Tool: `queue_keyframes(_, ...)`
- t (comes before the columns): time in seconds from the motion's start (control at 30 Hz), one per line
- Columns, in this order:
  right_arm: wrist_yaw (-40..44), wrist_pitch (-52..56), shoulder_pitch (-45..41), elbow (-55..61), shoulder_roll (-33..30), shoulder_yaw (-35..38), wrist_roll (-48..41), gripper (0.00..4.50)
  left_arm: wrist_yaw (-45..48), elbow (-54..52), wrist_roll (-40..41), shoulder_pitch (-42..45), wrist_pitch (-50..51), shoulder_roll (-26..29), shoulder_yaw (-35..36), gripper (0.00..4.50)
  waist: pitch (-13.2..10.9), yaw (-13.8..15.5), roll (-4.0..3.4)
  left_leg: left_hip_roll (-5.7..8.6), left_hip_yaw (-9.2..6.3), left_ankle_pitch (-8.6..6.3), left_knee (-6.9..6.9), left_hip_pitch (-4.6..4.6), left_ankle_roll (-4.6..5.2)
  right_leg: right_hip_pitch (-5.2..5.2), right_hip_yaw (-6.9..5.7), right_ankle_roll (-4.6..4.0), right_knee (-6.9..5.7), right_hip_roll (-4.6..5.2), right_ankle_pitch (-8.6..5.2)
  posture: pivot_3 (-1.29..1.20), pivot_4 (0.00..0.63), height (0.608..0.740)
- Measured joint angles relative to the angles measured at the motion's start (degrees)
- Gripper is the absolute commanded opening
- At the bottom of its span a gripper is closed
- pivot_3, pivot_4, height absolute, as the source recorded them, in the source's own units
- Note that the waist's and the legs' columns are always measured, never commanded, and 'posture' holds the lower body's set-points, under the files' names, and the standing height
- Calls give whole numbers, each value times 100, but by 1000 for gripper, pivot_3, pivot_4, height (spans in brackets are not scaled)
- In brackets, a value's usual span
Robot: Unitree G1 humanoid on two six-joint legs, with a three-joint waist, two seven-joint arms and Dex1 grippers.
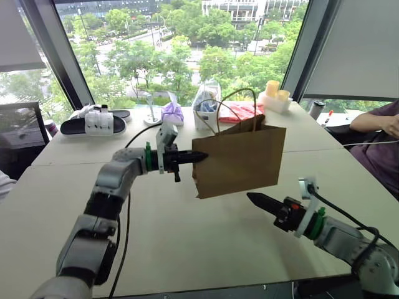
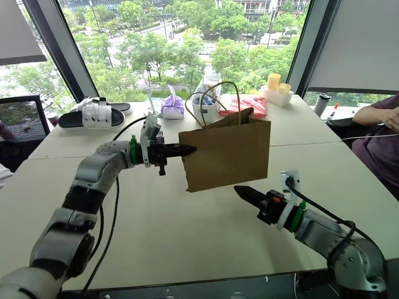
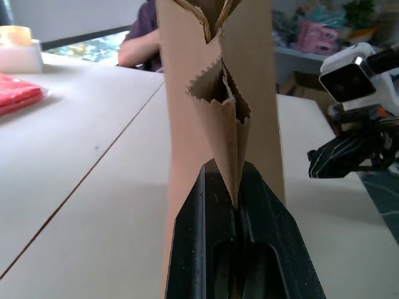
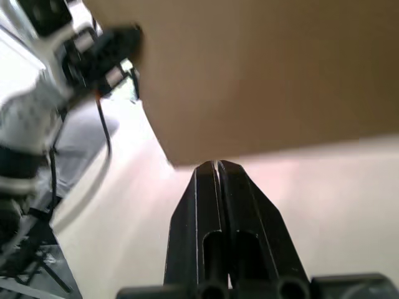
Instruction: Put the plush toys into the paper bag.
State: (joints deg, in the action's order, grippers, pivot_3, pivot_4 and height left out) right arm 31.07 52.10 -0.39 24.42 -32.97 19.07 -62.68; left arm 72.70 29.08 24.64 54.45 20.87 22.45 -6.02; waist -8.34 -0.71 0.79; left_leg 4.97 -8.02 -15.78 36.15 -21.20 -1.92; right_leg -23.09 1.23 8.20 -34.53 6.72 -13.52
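The brown paper bag (image 1: 240, 159) hangs upright above the table, tilted a little, with its loop handles (image 1: 234, 99) standing up. My left gripper (image 1: 201, 156) is shut on the bag's folded side edge (image 3: 218, 93) and carries it from the left. My right gripper (image 1: 250, 197) is shut and holds nothing; it sits low over the table, just below and right of the bag's lower corner, pointing toward it. In the right wrist view the bag (image 4: 268, 68) hangs close ahead of the shut fingers (image 4: 240, 187). The plush toys are out of view.
Behind the bag along the window stand a purple cloth bundle (image 1: 173, 112), a clear plastic bag on a white box (image 1: 206, 103), a red packet (image 1: 240, 111) and yellow cups (image 1: 274, 93). Black-and-white sandals (image 1: 93, 123) lie at back left. A person (image 1: 380, 131) sits at the right.
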Motion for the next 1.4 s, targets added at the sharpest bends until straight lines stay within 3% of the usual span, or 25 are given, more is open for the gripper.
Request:
queue_keyframes(0.27, -339, -13, 1226, 1070, -182, 662, -735, 0, 834, 2958, -1171, 1031, -2192, -452, -396, 17, -5, 20, 13, 0, -3, -11, 1, -10, 19, 2, -8, 2, 28, 4, 1, 0, 150, 740)
queue_keyframes(0.33, -507, -58, 1333, 1207, -155, 658, -829, 0, 860, 3323, -1320, 1180, -2525, -548, -393, 531, -6, 26, 15, -1, -3, -11, 3, -9, 19, 5, -8, 6, 27, 4, 3, 0, 150, 740)
queue_keyframes(0.4, -726, -166, 1340, 1286, -3, 590, -859, 0, 853, 3641, -1536, 1273, -2872, -599, -397, 1338, -6, 19, 16, -1, -3, -11, 3, -8, 19, 6, -8, 9, 26, 4, 5, 0, 150, 740)
queue_keyframes(0.6, -925, -245, 1212, 1304, 18, 191, -858, 0, 693, 4039, -1850, 1349, -3381, -650, -337, 4192, -6, 10, 16, -1, -4, -11, 3, -7, 19, 5, -8, 11, 24, 3, 5, 0, 150, 740)
queue_keyframes(0.87, -742, -240, 707, 1000, -247, -208, -717, 0, 182, 3979, -2015, 1326, -3556, -197, 82, 4192, -6, 14, 16, -2, -10, -11, 4, -7, 19, 3, -13, 12, 17, 0, 6, 0, 150, 740)
queue_keyframes(0.97, -589, -242, 677, 1011, -346, -411, -574, 0, 182, 2624, -1456, 614, -2706, 56, 569, 4192, -1, -15, 9, -5, -12, -12, 3, -6, 21, 1, -8, 12, 14, 2, 6, 0, 150, 740)
queue_keyframes(1.1, -521, -304, 729, 1050, -454, -418, -357, 0, -639, -1232, -432, -2025, -270, 489, 1110, 4192, 6, -162, -5, -36, -16, -30, -7, 13, 45, -15, 8, 11, -16, 4, 6, 0, 150, 740)
queue_keyframes(1.27, -119, -512, 1393, 1393, -833, -52, -109, 0, -2707, -4822, 533, -4532, 1769, 31, 1702, 4192, 8, 82, 5, -42, -11, -28, 2, 11, 38, 2, 10, 2, 28, -2, 10, 0, 150, 740)
queue_keyframes(1.4, 157, -621, 1641, 1427, -1014, 187, -55, 0, -3553, -6398, 938, -5830, 2481, -118, 1614, 4192, 2, 219, 9, -42, 2, -30, 5, 76, 35, 80, 12, -24, 50, 0, -6, 0, 150, 740)
